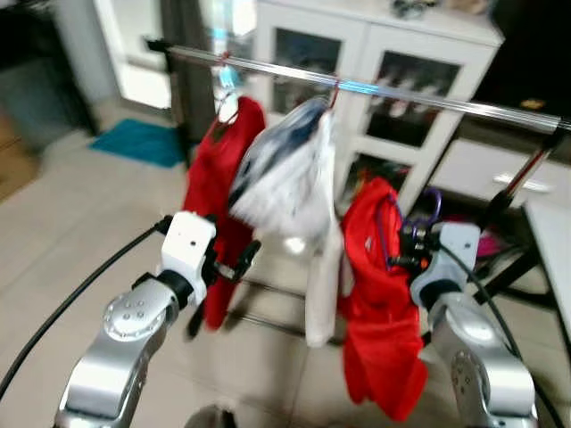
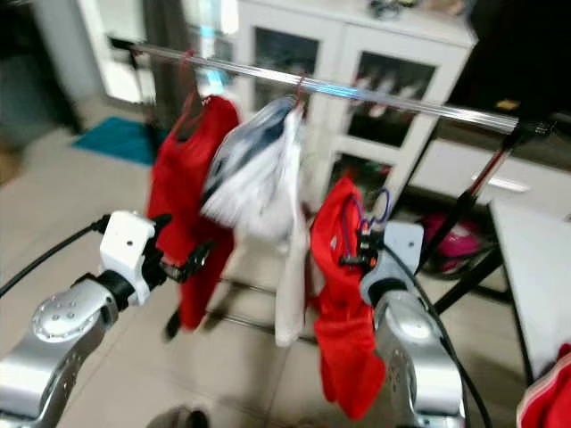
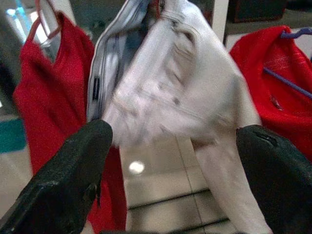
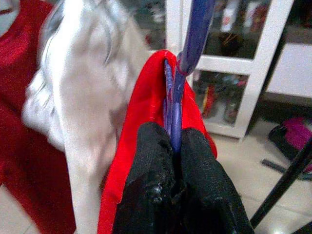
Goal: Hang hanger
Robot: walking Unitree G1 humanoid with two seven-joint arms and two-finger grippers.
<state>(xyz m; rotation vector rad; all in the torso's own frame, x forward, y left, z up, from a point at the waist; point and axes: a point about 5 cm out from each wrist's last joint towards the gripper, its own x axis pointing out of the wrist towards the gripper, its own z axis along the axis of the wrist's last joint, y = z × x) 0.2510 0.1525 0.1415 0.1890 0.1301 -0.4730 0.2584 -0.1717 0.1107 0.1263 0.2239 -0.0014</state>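
Observation:
A purple hanger [image 1: 426,212] carries a red garment [image 1: 379,294], and my right gripper [image 4: 171,141] is shut on the hanger's neck, holding it below the silver rail [image 1: 393,94]. The hook [image 2: 381,203] curls just above the gripper, well under the rail. On the rail hang a red dress [image 1: 217,192] on a red hanger and a white and grey garment [image 1: 290,174]. My left gripper [image 1: 239,261] is open, raised in front of the red dress and the white garment [image 3: 170,92], touching neither.
A white cabinet [image 1: 375,53] with glass doors stands behind the rack. A black rack leg [image 1: 513,196] slants down at the right, beside a white table edge [image 1: 553,241]. A teal mat [image 1: 143,141] lies on the tiled floor at the left.

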